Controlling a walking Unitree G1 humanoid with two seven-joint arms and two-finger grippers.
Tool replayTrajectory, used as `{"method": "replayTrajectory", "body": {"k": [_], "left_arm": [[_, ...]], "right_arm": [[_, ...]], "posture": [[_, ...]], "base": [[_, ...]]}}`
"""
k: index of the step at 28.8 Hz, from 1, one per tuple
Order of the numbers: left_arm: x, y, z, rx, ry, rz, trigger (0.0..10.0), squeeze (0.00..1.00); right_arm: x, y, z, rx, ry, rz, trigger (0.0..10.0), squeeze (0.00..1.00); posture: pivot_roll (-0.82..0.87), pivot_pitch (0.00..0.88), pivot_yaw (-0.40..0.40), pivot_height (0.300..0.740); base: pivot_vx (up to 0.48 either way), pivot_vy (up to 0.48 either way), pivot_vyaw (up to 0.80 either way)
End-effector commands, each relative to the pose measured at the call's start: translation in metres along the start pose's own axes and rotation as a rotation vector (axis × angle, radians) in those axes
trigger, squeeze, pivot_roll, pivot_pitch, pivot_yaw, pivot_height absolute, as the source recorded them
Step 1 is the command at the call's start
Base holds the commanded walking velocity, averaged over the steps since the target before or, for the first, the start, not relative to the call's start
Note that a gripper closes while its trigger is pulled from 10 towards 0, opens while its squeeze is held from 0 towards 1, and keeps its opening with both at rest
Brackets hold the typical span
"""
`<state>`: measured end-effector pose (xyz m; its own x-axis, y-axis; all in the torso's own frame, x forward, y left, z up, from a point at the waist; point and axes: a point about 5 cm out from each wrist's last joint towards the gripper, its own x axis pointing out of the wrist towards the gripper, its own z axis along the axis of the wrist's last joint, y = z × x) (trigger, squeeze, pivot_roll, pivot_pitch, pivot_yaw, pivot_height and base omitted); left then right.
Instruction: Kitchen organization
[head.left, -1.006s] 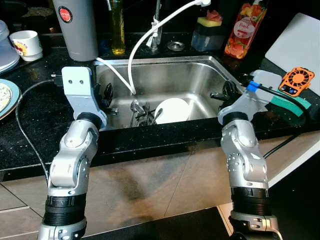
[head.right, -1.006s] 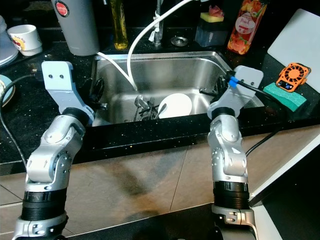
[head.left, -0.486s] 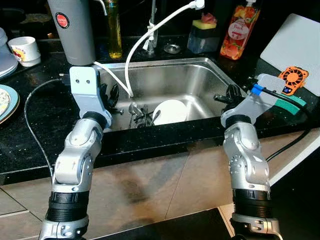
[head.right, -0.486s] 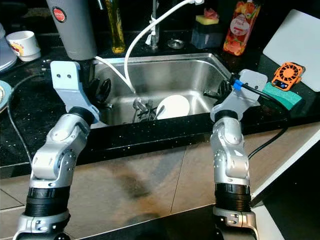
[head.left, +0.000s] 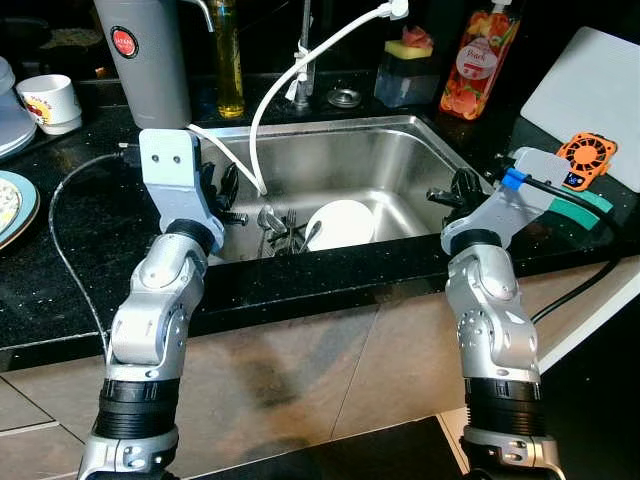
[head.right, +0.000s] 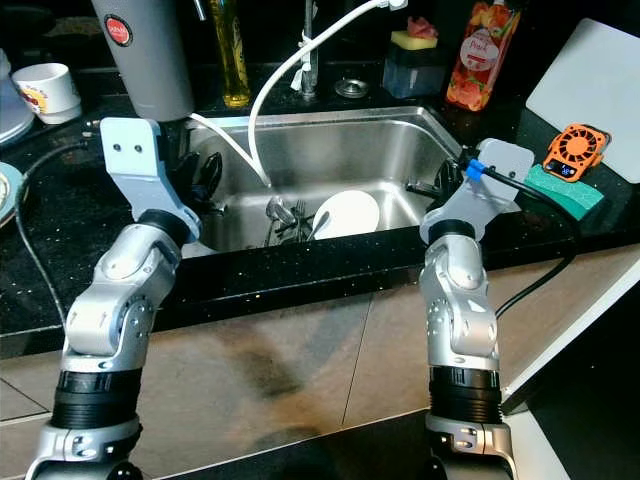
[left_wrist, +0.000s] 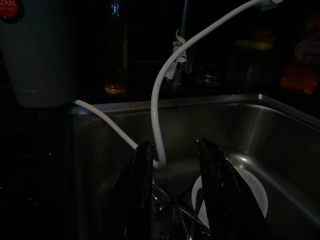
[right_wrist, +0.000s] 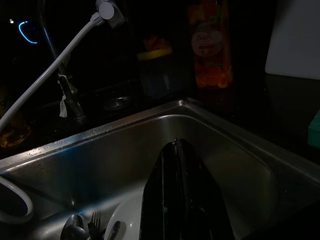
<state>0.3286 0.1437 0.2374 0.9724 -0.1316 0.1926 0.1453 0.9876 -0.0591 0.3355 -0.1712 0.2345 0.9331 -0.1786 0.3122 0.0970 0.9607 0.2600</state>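
A black speckled worktop (head.left: 80, 250) is carrying a steel sink (head.left: 400, 165) holding a white plate (head.left: 340, 222) and cutlery (head.left: 280, 228). A mug (head.left: 48, 98), grey canister (head.left: 145, 60), orange bottle (head.left: 482, 65) and green sponge (head.right: 565, 192) are sitting on it.

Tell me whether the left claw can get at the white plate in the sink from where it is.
Probably yes. The left claw is open at the sink's left rim, pointing toward the white plate. Only the cutlery and white hose crowd its path.

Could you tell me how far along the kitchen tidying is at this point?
Early on. Nothing looks done: the white plate and cutlery lie in the sink. In hand: the left tool, open, and the right tool, shut, hover at the sink's sides, holding nothing. Left: lifting everything out.
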Motion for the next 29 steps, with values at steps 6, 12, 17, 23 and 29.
{"method": "replayTrajectory", "body": {"k": [6,12,17,23,29], "left_arm": [[0.0026,-0.0030,0.0003,0.015,-0.001,-0.017,10.0,0.00],[0.0022,-0.0030,0.0006,0.017,-0.002,-0.015,10.0,0.00],[0.0018,-0.0024,0.0006,0.019,-0.003,-0.011,10.0,0.00],[0.0021,-0.0025,0.0001,0.018,-0.004,-0.008,10.0,0.00],[0.0023,-0.0026,-0.0001,0.018,-0.005,-0.008,10.0,0.00]], "right_arm": [[-0.0018,-0.0024,0.0009,0.005,-0.010,-0.005,10.0,0.00],[-0.0018,-0.0021,0.0009,0.005,-0.009,-0.002,10.0,0.00],[-0.0014,-0.0012,0.0003,0.007,-0.006,0.002,10.0,0.00],[-0.0007,-0.0012,0.0005,0.006,-0.007,0.005,10.0,0.00],[-0.0005,-0.0013,0.0007,0.005,-0.008,0.005,10.0,0.00]], "posture": [[0.09,0.017,-0.002,0.740],[0.10,0.021,-0.003,0.740],[0.10,0.021,-0.007,0.740],[0.10,0.018,-0.008,0.740],[0.10,0.017,-0.008,0.740]], "base": [[0.000,0.000,0.00],[0.000,0.000,0.00],[0.000,0.000,0.00],[0.000,0.000,0.00],[0.000,0.000,0.00]]}}
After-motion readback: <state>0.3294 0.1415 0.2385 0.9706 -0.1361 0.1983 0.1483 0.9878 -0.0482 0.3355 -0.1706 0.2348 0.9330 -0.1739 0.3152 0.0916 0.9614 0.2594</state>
